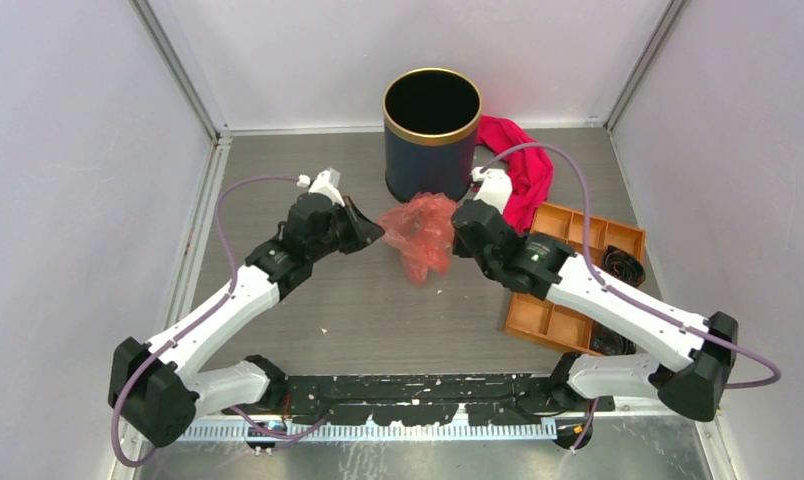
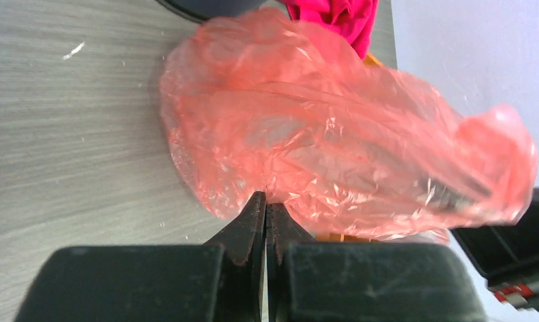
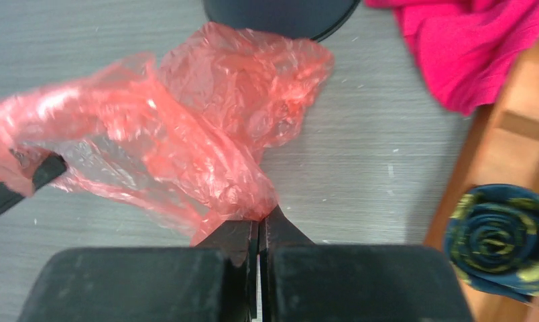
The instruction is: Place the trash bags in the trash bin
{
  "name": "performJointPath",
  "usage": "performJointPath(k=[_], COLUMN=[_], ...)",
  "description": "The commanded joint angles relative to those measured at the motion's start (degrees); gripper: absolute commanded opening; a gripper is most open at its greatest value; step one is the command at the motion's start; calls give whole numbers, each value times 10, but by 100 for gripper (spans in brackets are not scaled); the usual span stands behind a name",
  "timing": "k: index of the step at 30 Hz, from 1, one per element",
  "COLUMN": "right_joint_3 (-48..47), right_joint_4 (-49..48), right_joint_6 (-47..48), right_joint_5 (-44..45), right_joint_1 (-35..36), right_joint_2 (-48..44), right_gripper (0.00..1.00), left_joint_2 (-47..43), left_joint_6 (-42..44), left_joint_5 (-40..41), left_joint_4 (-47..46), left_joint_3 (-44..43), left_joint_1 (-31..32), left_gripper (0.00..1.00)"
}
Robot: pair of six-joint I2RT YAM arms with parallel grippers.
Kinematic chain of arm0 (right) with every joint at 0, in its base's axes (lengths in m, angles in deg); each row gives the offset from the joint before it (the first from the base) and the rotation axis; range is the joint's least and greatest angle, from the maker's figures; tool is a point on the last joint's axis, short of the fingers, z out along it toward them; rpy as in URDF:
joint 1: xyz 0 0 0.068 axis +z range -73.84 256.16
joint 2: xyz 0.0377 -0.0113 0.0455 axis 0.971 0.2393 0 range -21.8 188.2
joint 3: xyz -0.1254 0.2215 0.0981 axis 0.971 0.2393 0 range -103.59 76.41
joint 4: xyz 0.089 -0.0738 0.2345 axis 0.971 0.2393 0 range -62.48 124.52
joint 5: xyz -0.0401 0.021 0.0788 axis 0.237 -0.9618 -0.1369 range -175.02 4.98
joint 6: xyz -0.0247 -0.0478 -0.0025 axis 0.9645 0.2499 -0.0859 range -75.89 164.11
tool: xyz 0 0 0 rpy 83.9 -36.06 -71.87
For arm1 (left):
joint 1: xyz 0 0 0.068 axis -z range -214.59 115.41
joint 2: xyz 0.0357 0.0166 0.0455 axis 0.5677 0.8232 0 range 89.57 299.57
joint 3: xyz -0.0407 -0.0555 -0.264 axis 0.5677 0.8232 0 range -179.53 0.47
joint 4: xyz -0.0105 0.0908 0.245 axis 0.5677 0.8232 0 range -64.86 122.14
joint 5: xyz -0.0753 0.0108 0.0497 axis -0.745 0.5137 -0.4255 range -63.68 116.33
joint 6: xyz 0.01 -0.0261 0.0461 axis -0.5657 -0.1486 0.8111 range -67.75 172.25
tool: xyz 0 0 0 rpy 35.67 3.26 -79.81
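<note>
**A:** Where is the bag?

**B:** The trash bag (image 1: 420, 232) hangs bunched between the two arms, just in front of the trash bin (image 1: 428, 165). The left end effector (image 1: 366, 232) is clenched on one edge of the film. The right end effector (image 1: 460, 228) is clenched on the opposite edge.

**A:** What does this step need?

**B:** I'd say let go with the left end effector, then regrip the film to spread the bag open. The film is thin, glossy and crinkled, so loose folds may drape outside the navy cylinder. A soft magenta cloth (image 1: 518, 165) lies on the bench (image 1: 308, 290) beside the bin.
</note>
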Motion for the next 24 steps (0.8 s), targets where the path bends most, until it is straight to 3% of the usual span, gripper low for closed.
performJointPath(k=[1,8,11,16,20,24], right_joint_3=[-60,-131,-150,-160,-165,-160], right_joint_4=[81,169,195,195,186,171], right_joint_6=[41,85,87,60,28,19], right_joint_5=[89,19,-1,-13,-40,-49], right_joint_1=[3,3,4,3,5,10], right_joint_2=[-42,-38,-24,-6,17,31], right_gripper=[1,1,1,1,1,1], left_joint_2=[36,136,149,116,58,6], left_joint_6=[27,52,49,30,10,-6], left_joint_5=[-46,-127,-165,-172,-130,-95], left_joint_4=[-2,32,34,11,0,-45], left_joint_3=[-72,-213,-224,-151,-54,22], left_joint_1=[-36,-70,-68,-51,-6,30], left_gripper=[0,2,17,42,60,68])
